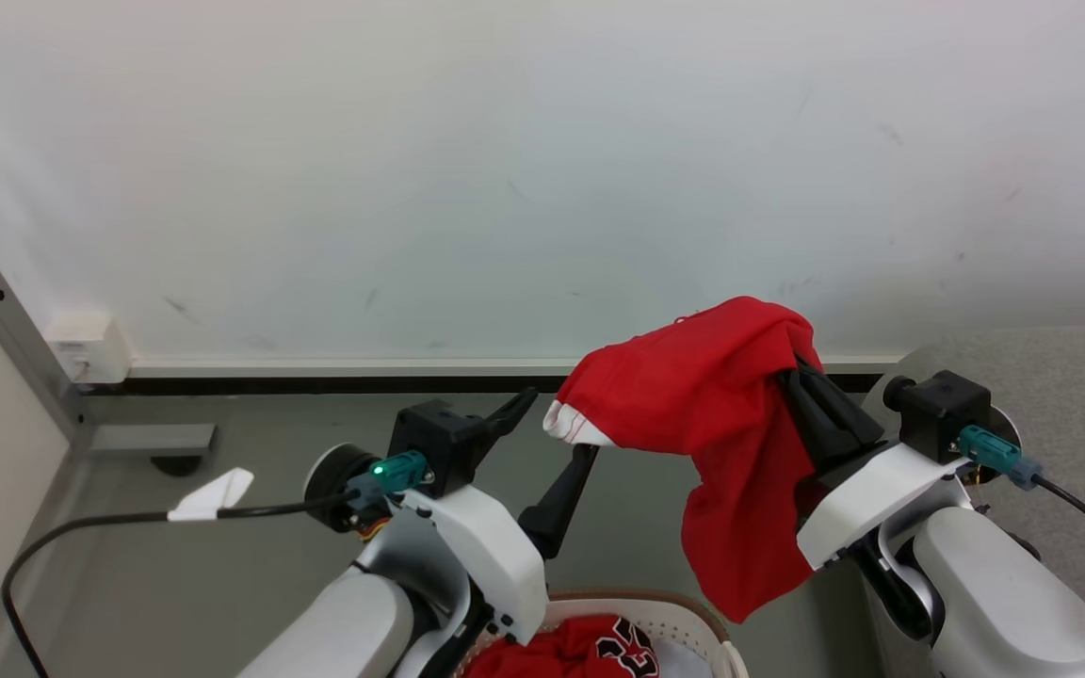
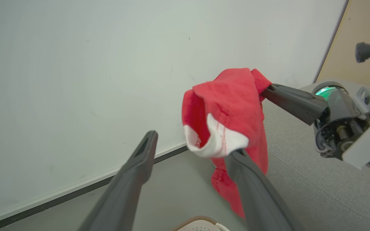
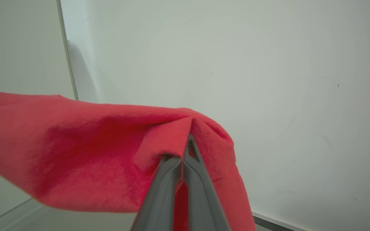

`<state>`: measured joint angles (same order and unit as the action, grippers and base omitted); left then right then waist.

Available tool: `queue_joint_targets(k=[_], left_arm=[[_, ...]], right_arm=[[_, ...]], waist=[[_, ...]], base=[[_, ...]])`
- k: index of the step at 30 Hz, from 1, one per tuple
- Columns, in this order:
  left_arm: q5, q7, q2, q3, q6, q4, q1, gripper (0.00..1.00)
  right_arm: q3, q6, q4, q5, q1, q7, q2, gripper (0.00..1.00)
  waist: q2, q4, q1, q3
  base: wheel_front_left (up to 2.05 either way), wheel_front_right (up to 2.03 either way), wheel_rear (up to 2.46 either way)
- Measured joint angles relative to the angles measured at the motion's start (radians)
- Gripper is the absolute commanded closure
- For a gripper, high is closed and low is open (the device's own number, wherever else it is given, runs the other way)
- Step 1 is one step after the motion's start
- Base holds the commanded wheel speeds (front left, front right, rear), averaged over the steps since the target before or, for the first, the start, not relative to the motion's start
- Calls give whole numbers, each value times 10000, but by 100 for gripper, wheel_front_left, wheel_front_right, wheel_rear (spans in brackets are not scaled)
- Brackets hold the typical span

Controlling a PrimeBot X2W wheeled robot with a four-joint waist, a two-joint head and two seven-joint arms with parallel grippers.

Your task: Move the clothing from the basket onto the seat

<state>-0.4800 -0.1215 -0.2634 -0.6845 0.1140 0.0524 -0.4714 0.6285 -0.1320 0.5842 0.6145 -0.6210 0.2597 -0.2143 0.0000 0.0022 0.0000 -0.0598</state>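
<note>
Clothing (image 1: 721, 405): one red piece clear of basket (image 1: 693, 610), pinched by right gripper (image 3: 186, 150); left gripper (image 2: 193, 143) spread. Carry step; next, swing over seat (image 1: 1070, 377)

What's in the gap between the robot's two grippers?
The red garment stretches there, in the head view: the right gripper pinches one end, its white-trimmed corner hangs by the open left gripper.

Red garment (image 1: 712, 405) hanging from right gripper (image 1: 799, 375), jaws clamped, basket (image 1: 684, 629) below
</note>
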Motion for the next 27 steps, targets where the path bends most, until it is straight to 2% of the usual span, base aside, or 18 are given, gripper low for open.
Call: queue_joint_targets(k=[11, 27], left_arm=[[-150, 44, -113, 17, 98, -46, 158, 0], [-236, 215, -109, -119, 148, -54, 430, 0]], right_arm=[[-219, 0, -259, -75, 14, 2, -59, 100], [-871, 2, -915, -416, 248, 12, -688, 100]], waist=[[0, -579, 0, 111], [0, -2625, 0, 532]], base=[[0, 0, 0], [0, 0, 0]])
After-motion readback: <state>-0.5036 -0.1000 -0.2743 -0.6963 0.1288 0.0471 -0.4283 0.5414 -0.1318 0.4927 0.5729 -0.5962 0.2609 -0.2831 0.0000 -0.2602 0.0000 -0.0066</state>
